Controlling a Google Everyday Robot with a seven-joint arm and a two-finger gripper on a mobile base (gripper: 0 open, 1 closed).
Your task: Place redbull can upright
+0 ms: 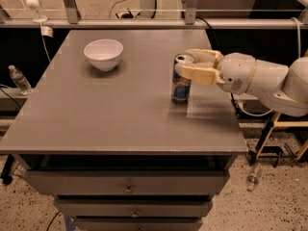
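The grey table point(96, 119) has a flat, matte top over a stack of drawers point(127, 184). A white bowl point(103, 53) sits toward its far left. The redbull can point(181, 88) stands upright right of centre, well apart from the bowl, with the gripper point(184, 64) clasped round its upper part from the right.

Grey table point(96, 124) with drawers point(127, 183) on speckled floor point(274, 203); gripper point(183, 64) over the table's right side.

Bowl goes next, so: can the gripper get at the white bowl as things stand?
Likely not yet: the gripper is shut on the upright redbull can, apart from the white bowl. Nothing stands between them, so after letting go, probably yes.
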